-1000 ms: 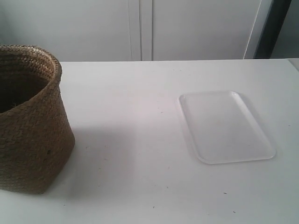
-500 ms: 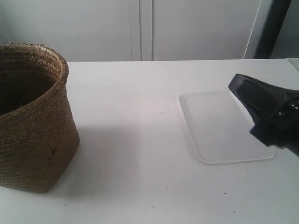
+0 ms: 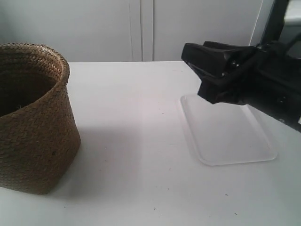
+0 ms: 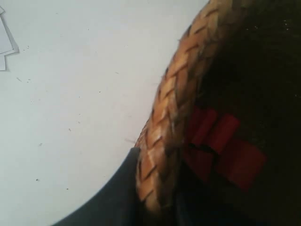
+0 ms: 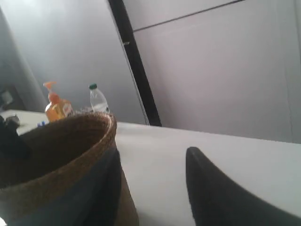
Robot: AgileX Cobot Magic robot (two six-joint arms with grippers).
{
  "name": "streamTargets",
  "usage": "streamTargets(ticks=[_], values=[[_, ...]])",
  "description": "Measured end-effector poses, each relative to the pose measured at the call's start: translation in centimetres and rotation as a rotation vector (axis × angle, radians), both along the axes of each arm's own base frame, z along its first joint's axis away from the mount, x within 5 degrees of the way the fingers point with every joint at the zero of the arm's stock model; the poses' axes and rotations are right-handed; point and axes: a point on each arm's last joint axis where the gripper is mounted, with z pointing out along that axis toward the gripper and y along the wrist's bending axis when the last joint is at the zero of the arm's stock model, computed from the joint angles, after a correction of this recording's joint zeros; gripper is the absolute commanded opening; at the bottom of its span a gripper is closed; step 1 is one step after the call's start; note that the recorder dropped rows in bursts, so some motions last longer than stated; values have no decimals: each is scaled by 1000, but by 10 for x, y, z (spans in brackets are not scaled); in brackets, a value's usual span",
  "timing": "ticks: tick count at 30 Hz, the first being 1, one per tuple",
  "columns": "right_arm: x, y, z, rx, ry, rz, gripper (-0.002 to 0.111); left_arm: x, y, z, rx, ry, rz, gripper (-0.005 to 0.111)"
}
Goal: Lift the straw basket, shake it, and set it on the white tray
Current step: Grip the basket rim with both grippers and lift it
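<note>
The straw basket (image 3: 33, 122) stands on the white table at the exterior view's left edge. In the left wrist view its braided rim (image 4: 174, 94) is pinched in my left gripper (image 4: 157, 188), one dark finger outside the wall and one inside. Red pieces (image 4: 221, 146) lie in the basket's dark inside. The white tray (image 3: 235, 141) lies flat on the right. My right gripper (image 3: 188, 54) hangs open above the tray's far end, pointing at the basket and well apart from it. In the right wrist view this gripper (image 5: 153, 155) holds nothing, with the basket (image 5: 61, 155) ahead.
White cabinet doors (image 3: 141, 28) stand behind the table. An orange soap bottle (image 5: 56, 106) and a clear water bottle (image 5: 98, 100) show beyond the basket. White paper sheets (image 4: 5, 42) lie on the table in the left wrist view.
The black arm came in from the exterior view's right and moved left and up over the tray. The basket shifted slightly to the right.
</note>
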Motion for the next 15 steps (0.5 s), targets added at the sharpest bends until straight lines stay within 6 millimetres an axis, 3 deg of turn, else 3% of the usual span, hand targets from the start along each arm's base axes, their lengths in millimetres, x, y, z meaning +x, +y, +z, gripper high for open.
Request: streamTargets(ticks=[5, 9, 15], values=[[18, 7, -6, -123, 92, -24, 75, 0, 0, 0, 0, -2, -3, 0], [24, 12, -8, -66, 165, -20, 77, 0, 0, 0, 3, -4, -5, 0], [25, 33, 4, -85, 223, 96, 77, 1, 0, 0, 4, -7, -4, 0]])
